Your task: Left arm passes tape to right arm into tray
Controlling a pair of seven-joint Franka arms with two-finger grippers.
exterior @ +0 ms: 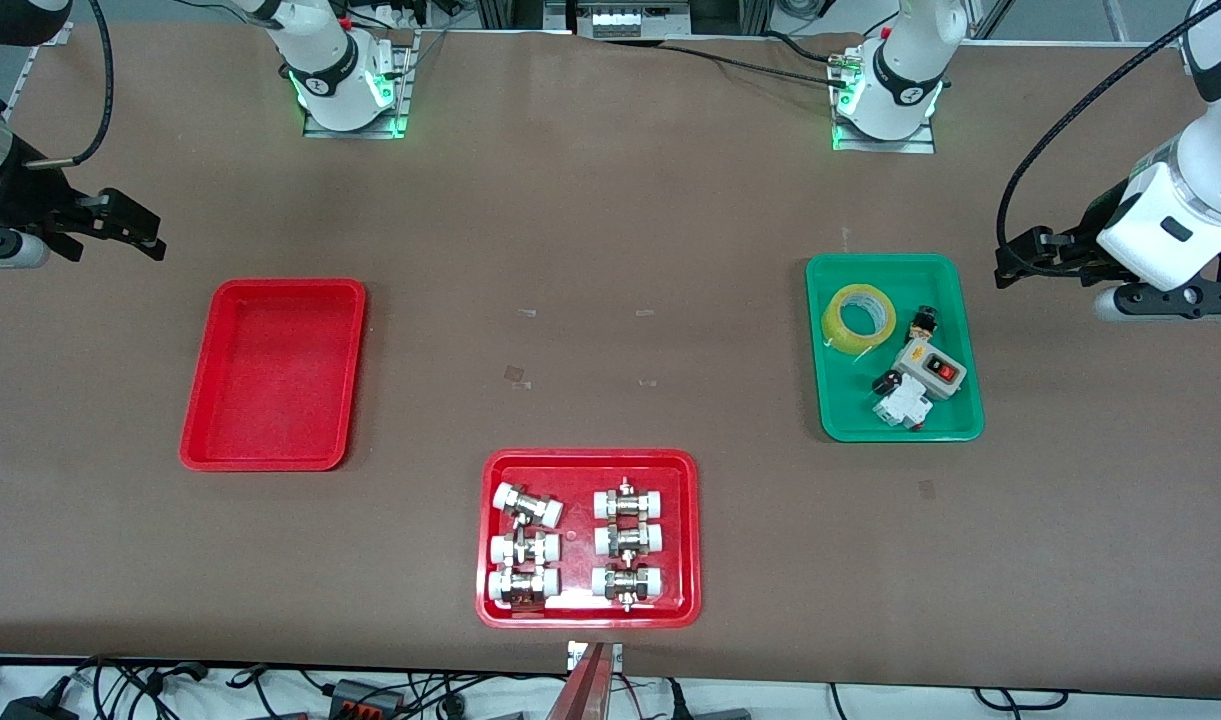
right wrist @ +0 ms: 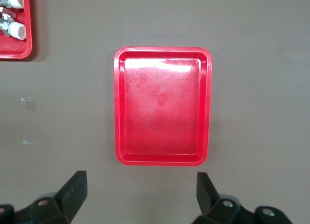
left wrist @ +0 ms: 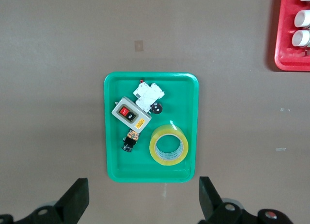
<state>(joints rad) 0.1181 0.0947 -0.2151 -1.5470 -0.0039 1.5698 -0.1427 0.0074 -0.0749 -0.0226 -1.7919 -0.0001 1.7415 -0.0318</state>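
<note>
Pre-grasp; tape (exterior: pixel 858 318) in green tray (exterior: pixel 960 425); left gripper (left wrist: pixel 143 197) wide open, empty, hovering beside green tray; right gripper (right wrist: pixel 140 195) open, empty, waiting; next: descend onto tape.

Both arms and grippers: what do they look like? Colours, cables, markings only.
The left arm has a white shell, a dark grey joint cap, a looping black cable and a left gripper with black fingers. The right arm is black-sectioned with a shiny silver wrist ring, a black cable and a black right gripper. Both white bases glow green.
</note>
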